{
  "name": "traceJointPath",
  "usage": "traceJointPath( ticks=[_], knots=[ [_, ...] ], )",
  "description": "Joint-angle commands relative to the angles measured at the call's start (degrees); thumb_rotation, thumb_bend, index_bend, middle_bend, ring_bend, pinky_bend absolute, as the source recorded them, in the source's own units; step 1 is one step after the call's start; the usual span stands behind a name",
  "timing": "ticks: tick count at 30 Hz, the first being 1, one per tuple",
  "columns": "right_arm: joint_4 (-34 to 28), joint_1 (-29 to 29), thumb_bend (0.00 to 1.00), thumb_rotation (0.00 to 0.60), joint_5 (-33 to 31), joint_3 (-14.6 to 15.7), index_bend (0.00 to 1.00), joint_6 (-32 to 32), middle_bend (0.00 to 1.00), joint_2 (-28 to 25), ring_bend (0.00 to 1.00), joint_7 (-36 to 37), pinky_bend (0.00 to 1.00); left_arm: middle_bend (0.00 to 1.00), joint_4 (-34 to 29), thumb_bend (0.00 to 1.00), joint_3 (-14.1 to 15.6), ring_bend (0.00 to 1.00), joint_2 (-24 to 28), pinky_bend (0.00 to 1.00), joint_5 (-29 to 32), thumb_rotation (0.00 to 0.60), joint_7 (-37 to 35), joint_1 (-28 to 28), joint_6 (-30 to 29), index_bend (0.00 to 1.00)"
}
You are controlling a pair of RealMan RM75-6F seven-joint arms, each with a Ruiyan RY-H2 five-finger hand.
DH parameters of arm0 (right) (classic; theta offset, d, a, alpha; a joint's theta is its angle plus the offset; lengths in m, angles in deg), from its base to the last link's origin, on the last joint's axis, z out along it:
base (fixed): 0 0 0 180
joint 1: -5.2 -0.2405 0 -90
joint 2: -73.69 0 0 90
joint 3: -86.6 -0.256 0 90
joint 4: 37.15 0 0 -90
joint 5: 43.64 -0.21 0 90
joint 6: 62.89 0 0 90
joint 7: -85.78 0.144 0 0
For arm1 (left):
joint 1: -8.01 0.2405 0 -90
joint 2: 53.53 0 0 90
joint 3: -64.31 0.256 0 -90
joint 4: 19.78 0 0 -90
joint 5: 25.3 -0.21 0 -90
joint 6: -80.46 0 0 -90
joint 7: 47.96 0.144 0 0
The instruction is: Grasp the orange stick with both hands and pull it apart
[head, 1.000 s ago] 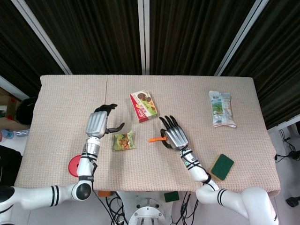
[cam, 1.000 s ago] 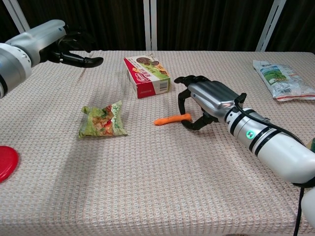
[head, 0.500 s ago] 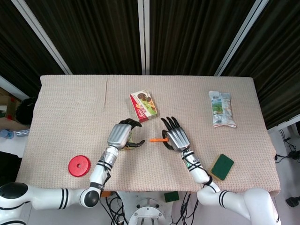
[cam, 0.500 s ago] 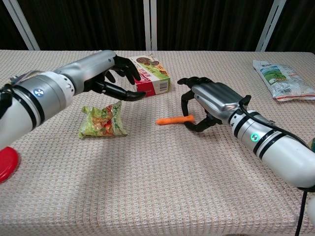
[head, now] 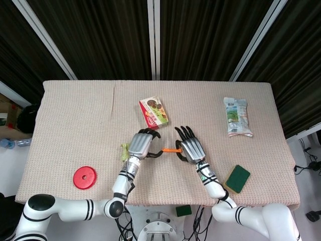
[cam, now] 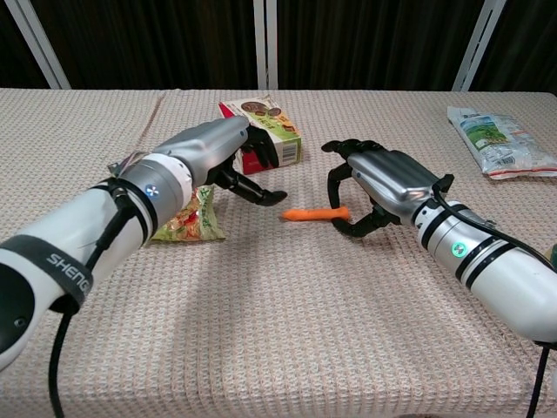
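Observation:
The orange stick (head: 169, 149) (cam: 313, 213) lies level, low over the cloth at the middle of the table. My right hand (head: 190, 149) (cam: 385, 185) pinches its right end between the thumb and curled fingers. My left hand (head: 142, 144) (cam: 224, 155) hovers just left of the stick's free end, fingers spread and curved. Its fingertips (cam: 271, 195) stand a short way from the stick and hold nothing.
A red biscuit box (head: 153, 113) (cam: 268, 132) stands behind the hands. A green snack bag (head: 124, 151) (cam: 186, 223) lies partly under my left forearm. A red disc (head: 84, 177) sits front left, a white packet (head: 236, 116) (cam: 498, 131) back right, a green sponge (head: 237, 178) front right.
My left arm has swept from the far left, over the snack bag, to just beside the stick's free end. My right hand keeps its pinch and has shifted slightly right.

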Motion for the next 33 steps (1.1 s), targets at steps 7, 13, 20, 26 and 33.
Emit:
traceJointPath(
  ticks=[7,13,20,26,33],
  knots=[
    [-0.8,-0.2,0.33,0.600,-0.1,-0.2,0.59,-0.5,0.02,-0.1,0.00,-0.8,0.00,0.31,3.5,0.20,0.0,0.20,-2.2,0.22,-1.0,0.475,1.7,-1.7,0.9,0.37],
    [-1.5,-0.2,0.33,0.600,0.1,-0.6,0.59,0.2,0.02,-0.3,0.00,-0.9,0.00,0.31,5.7,0.21,-0.2,0.20,-3.7,0.22,-0.6,0.499,3.1,-2.3,1.1,0.40],
    [-1.9,-0.2,0.33,0.600,0.1,-0.7,0.59,0.1,0.02,-0.4,0.00,-1.1,0.00,0.31,7.1,0.21,-0.8,0.20,-4.5,0.22,-0.2,0.502,4.4,-2.9,1.5,0.43],
    [-1.8,-0.1,0.33,0.600,0.0,-0.7,0.59,0.0,0.02,-0.5,0.00,-1.0,0.00,0.31,8.5,0.22,-1.0,0.20,-5.3,0.22,1.2,0.500,6.3,-3.6,2.7,0.44],
    [-1.9,-0.1,0.33,0.600,-0.1,-0.7,0.59,-0.1,0.02,-0.6,0.00,-1.1,0.00,0.32,9.3,0.23,-1.3,0.20,-5.7,0.22,1.3,0.508,6.8,-3.9,3.1,0.45]
  ],
)
